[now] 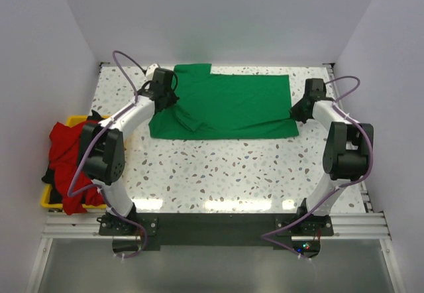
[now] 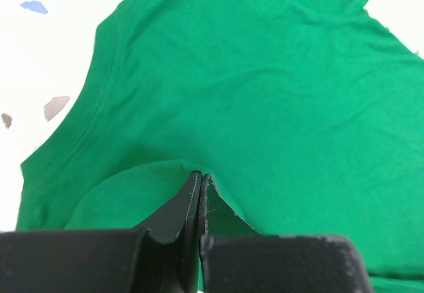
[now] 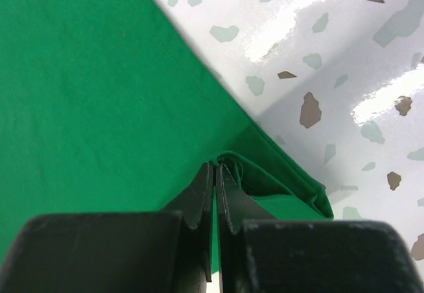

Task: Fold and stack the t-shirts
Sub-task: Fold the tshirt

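The green t-shirt [image 1: 225, 107] lies spread across the far half of the counter [image 1: 225, 167], mostly flat, with one sleeve poking toward the back wall. The left claw [image 2: 200, 180] is pinched tight on a small tuck of green cloth near the collar end. The right claw [image 3: 216, 170] is likewise closed on the fabric at the opposite end, right at a corner where the cloth is doubled over.

It looks light, limp cotton. I'd expect it to sag and crease wherever it isn't supported, and to drag on the counter rather than slide cleanly. Seams, hems and corners seem the best hold, since a pinch in the middle would only bunch it.

The right-hand edge of the shirt runs straight, with speckled counter showing just beyond it. The near half of the counter in front of the shirt is open for folding toward the arms. The enclosure walls [image 1: 391, 54] stand close at the back and both sides. A red t-shirt [image 1: 65, 148] is heaped in the yellow bin [image 1: 46, 200] off the left edge, well apart from the green one.
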{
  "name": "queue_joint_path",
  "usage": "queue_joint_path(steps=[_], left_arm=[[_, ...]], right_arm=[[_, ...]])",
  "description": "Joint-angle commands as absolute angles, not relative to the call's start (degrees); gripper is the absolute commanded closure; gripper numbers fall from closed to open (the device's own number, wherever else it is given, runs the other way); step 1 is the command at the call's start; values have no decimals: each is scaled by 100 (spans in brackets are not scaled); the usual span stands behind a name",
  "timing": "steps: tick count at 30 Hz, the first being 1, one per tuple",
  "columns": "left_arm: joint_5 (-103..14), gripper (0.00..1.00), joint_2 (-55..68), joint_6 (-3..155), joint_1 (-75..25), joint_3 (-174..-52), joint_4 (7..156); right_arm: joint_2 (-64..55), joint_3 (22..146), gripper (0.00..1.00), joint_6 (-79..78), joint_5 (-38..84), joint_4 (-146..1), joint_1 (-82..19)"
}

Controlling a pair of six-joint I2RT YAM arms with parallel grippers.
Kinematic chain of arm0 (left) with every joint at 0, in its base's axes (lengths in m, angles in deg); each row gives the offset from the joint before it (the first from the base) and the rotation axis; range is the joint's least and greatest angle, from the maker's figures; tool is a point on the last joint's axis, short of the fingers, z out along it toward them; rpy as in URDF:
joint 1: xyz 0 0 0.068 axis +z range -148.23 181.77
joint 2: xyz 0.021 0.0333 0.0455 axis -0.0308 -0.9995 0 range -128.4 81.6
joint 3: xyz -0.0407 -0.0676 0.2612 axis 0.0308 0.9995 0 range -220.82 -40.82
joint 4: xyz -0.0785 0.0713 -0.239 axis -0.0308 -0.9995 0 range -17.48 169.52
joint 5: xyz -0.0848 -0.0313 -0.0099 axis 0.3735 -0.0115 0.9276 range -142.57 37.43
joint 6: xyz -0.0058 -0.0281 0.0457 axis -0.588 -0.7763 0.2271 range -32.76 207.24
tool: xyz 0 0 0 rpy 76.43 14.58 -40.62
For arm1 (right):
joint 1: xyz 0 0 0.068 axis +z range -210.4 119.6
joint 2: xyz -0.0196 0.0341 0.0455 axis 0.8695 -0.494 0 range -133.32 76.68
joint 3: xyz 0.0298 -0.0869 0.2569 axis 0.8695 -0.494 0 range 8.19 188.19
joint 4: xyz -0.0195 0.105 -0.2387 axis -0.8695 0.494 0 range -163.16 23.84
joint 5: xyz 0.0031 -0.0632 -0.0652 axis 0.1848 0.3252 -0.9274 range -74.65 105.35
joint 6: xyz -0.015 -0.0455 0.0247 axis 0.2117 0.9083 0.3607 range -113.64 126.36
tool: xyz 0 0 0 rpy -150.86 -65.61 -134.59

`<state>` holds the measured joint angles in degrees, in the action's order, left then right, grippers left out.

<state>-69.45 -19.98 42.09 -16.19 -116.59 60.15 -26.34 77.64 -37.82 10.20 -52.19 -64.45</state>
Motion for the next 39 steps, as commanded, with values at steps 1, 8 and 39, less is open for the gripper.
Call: queue_joint_path(steps=[1, 8, 39], left_arm=[[-6786, 100, -2132, 4399, -1546, -12158, 6300], [-6681, 100, -2395, 4461, -1511, -12624, 6230], [-6610, 100, -2396, 4505, -1221, -12889, 6124]], right_arm=[[-2597, 7720, 100, -3873, 963, -5487, -6585], [-2299, 7306, 100, -3890, 1121, -5803, -6839], [-2887, 8123, 100, -3908, 1948, -5962, -7068]])
